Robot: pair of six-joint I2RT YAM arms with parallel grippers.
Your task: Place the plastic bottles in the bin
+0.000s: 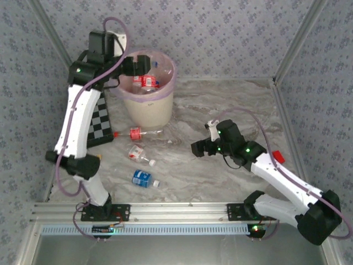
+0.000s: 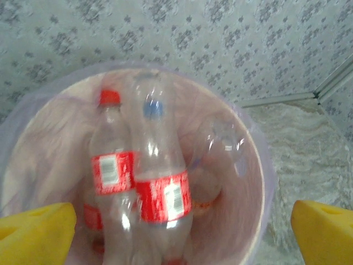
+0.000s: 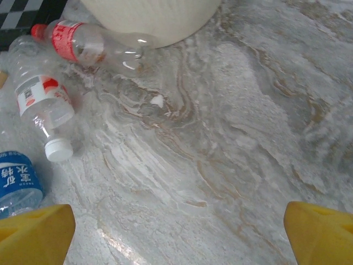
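The bin (image 1: 150, 109), a cream bucket with a pink liner, stands at the back left. My left gripper (image 1: 141, 66) hangs open over its mouth. In the left wrist view its yellow fingertips (image 2: 34, 232) stand far apart over the bin's rim (image 2: 259, 165). Below them lie a red-capped bottle (image 2: 112, 171) and a blurred blue-capped bottle (image 2: 161, 190), touching neither finger. On the table lie a red-label bottle (image 1: 138, 132) (image 3: 77, 41), a white-capped bottle (image 1: 140, 154) (image 3: 44, 105) and a blue-label bottle (image 1: 143, 178) (image 3: 16, 185). My right gripper (image 1: 198, 148) (image 3: 179, 234) is open over bare table, right of them.
A black-and-white checkerboard (image 1: 99, 124) (image 3: 22, 6) leans left of the bin, beside the left arm. Patterned walls close in the marble table at the back and on both sides. An aluminium rail (image 1: 176, 211) runs along the near edge.
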